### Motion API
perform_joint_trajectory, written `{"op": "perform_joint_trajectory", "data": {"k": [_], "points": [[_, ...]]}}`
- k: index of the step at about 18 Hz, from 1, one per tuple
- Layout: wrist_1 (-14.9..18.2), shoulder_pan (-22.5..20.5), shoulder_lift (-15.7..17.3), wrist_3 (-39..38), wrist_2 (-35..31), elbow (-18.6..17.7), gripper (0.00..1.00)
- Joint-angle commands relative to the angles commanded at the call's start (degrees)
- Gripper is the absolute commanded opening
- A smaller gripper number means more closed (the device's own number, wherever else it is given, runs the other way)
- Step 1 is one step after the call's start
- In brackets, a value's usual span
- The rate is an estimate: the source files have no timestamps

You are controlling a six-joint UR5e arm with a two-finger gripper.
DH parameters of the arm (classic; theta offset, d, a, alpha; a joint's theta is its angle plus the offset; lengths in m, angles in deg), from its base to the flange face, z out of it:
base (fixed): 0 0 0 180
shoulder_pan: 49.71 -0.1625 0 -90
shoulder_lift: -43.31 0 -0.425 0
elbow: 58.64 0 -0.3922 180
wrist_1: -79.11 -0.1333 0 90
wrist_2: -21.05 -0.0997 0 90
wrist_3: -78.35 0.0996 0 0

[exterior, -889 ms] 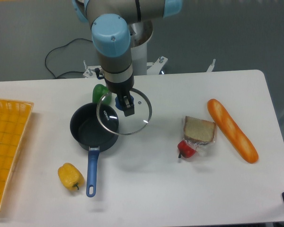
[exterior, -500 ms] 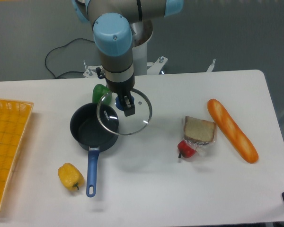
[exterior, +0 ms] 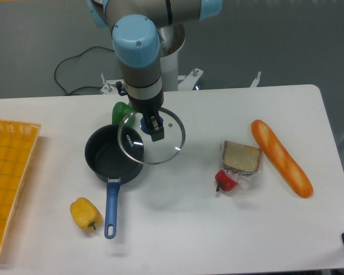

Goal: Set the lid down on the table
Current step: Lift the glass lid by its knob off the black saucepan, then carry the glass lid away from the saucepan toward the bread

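The gripper [exterior: 151, 125] was clamped on the blue centre knob of the lid [exterior: 152, 136], which hung in the air partly over the right rim of the saucepan [exterior: 114, 155] and partly over the bare white bench [exterior: 178, 223], clear of both. Behind the saucepan a green pepper [exterior: 121, 112] showed past the lid's edge, and a yellow pepper [exterior: 85, 213] lay just left of the saucepan's blue handle. Well to the right of the saucepan sat a slice of bread [exterior: 241, 157], a small red pepper [exterior: 226, 181] and a baguette [exterior: 281, 157], with the yellow-orange basket [exterior: 8, 172] far to its left.
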Motion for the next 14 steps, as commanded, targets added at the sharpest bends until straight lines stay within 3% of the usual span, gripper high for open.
{"op": "perform_joint_trajectory", "data": {"k": [6, 14], "points": [[-0.26, 0.35, -2.02, -0.18, -0.35, 1.41, 0.57], [-2.64, 0.09, -7.91, -2.20, -1.49, 5.62, 0.57]]}}
